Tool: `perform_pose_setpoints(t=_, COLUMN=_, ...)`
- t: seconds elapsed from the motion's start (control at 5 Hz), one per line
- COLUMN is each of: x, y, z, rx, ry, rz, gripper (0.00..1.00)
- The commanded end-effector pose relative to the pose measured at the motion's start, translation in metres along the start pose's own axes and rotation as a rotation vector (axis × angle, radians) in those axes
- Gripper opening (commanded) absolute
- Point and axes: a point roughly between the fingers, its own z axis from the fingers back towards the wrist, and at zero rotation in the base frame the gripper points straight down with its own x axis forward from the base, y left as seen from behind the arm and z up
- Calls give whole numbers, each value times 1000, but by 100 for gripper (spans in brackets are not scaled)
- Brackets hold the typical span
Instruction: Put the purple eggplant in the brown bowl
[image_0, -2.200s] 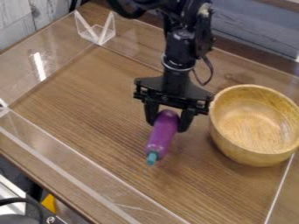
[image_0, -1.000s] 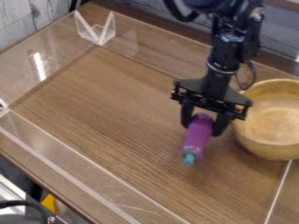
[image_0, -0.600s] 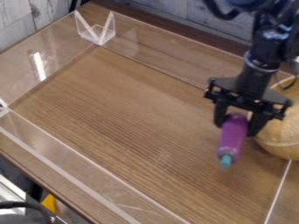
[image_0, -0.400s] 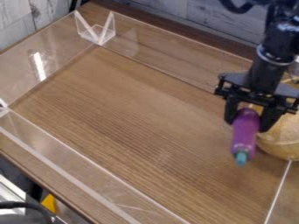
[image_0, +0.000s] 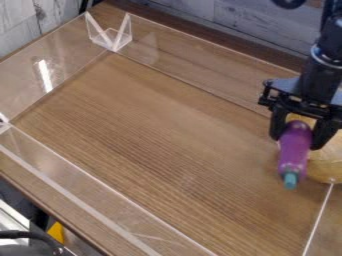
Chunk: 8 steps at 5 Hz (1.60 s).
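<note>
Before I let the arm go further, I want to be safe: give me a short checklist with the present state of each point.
Claw has hold of the eggplant: ok, its upper end sits between the fingers.
Eggplant's green tip hanging free of the claw: ok, it points toward the camera.
Bowl fully in view: not ok, the claw and eggplant cover part and the picture edge cuts it.
Whole eggplant over the bowl's opening: not ok, its green tip shows against the table.
Eggplant high enough to pass the rim: cannot tell from this single view.
</note>
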Motion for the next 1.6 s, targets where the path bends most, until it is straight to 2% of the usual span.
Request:
perform_pose_setpoints(t=0.0, x=15, y=2, z=39, rx=-60, ry=-79, rz=19, gripper=0)
perform_pose_setpoints(t=0.2, x=30, y=10, z=45, rx=-62, ry=-90, rz=38, gripper=0)
perform_pose_setpoints(t=0.6, x=33, y=2, z=39, rx=-75, ry=-109, rz=3, gripper=0)
perform_pose_setpoints(t=1.0, x=39, y=15, z=44, rx=-85, ry=-126, rz=-150, gripper=0)
perform_pose_setpoints(t=1.4, x=36, y=34, z=47, rx=-92, ry=-132, rz=-202, gripper=0)
